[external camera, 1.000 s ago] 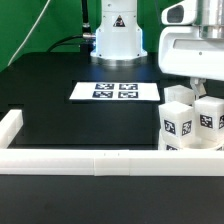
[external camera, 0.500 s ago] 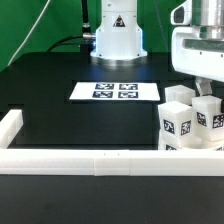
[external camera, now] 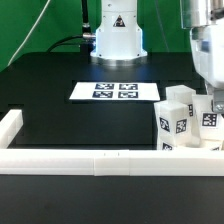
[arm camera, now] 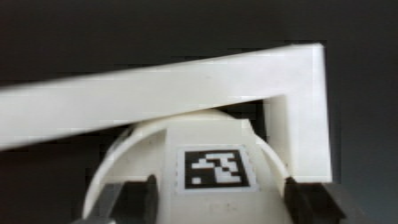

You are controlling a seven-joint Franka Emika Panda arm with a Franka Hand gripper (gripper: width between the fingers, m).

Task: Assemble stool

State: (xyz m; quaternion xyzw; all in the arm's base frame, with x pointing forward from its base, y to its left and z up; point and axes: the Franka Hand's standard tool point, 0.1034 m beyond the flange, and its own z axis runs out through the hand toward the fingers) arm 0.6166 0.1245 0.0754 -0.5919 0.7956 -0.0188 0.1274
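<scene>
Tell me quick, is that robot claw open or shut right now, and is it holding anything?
Gripper: its fingers sit either side of a tagged white leg, and they are clamped on it.

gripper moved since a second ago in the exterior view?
Yes. The gripper has turned on the spot, judged against the marker board, down beside the legs.

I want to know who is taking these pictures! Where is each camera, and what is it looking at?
Exterior view: off the arm, facing the robot's base across the black table; it sees the marker board, border rail, tagged legs and the arm.
Wrist view: on the wrist, looking along the hand at a tagged white part near the rail's corner; its fingers show.
Shared: the rail and tagged white stool parts.
</scene>
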